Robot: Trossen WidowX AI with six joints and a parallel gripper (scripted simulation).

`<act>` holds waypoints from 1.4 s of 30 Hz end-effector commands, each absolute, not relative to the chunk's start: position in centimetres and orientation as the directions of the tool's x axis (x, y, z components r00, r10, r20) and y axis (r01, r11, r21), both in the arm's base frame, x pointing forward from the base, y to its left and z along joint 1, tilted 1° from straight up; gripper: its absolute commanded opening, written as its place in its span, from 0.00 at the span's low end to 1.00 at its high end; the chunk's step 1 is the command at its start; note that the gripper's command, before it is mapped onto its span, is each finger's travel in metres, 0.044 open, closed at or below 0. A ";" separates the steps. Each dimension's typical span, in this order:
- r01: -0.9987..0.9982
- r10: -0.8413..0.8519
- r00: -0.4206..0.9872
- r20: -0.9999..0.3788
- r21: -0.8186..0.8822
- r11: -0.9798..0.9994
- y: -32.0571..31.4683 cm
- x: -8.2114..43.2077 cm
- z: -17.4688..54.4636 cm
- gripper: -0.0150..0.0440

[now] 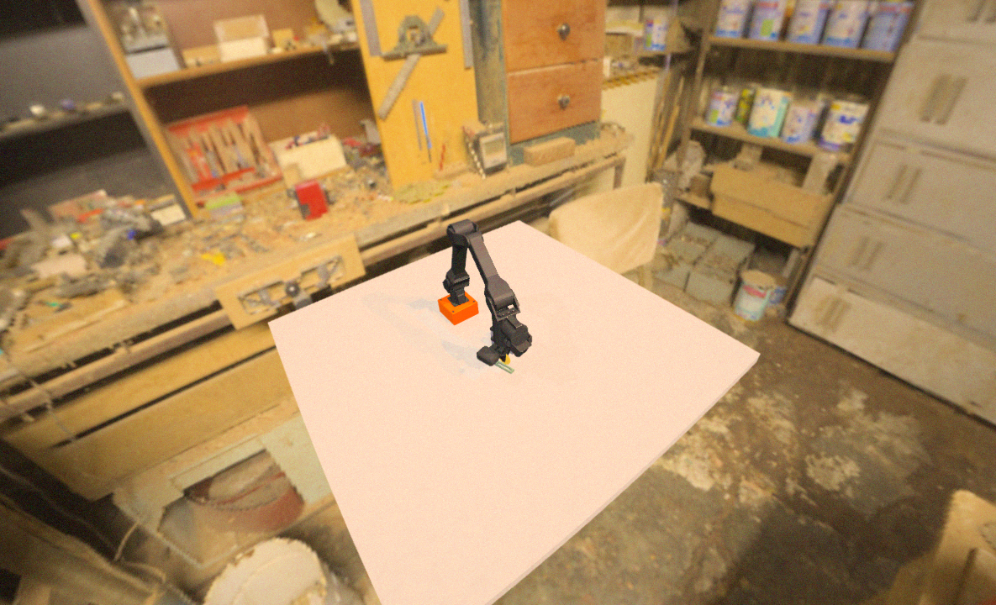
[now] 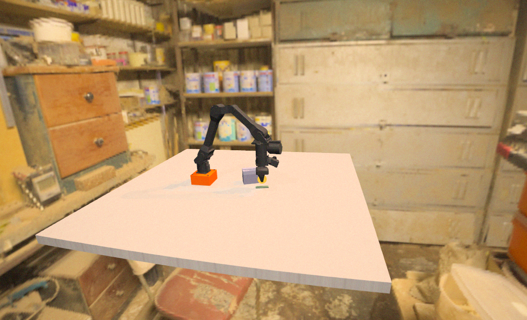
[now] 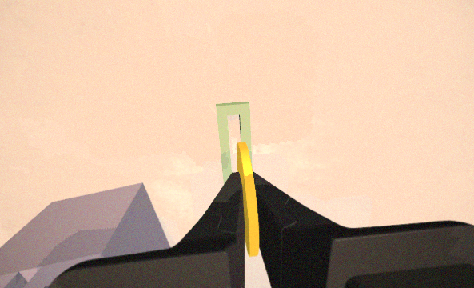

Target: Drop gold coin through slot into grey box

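My gripper (image 2: 262,180) (image 3: 242,179) is shut on the gold coin (image 1: 508,360) (image 2: 264,179) (image 3: 252,216), which stands upright between the fingertips. The coin is a little above the green holder (image 2: 266,186) (image 3: 233,109), with a small gap below it in the exterior view. The holder lies flat on the table, and the part of its slot that shows in the wrist view is empty. The grey box (image 2: 249,176) (image 3: 141,224) stands close by, at the lower left in the wrist view. Its lid slot cannot be made out, and the arm mostly hides the box in the top view.
The arm's orange base (image 1: 458,309) (image 2: 203,178) stands on the pale table (image 1: 425,466) (image 2: 217,226), to the left of the box in the exterior view. Shelves, drawers and a cluttered workbench stand beyond the table edges.
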State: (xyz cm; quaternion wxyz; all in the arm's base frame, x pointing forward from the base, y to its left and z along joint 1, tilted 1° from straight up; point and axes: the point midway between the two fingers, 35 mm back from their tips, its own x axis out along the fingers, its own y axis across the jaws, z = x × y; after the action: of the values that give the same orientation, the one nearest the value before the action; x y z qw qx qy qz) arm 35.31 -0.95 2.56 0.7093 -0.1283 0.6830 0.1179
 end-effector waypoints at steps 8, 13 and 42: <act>-0.346 -0.006 0.045 -0.999 -0.021 0.938 -0.9 35.4 5.3 0.25; -0.346 -0.006 0.045 -0.999 -0.021 0.938 -0.9 35.3 6.6 0.25; -0.464 -0.005 0.044 -0.999 -0.025 0.885 0.2 34.6 9.9 0.25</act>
State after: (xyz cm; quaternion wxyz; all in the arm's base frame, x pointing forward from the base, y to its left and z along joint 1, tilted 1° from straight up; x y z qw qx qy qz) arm 35.01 -0.28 9.82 0.7005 -0.1751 0.6723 0.1632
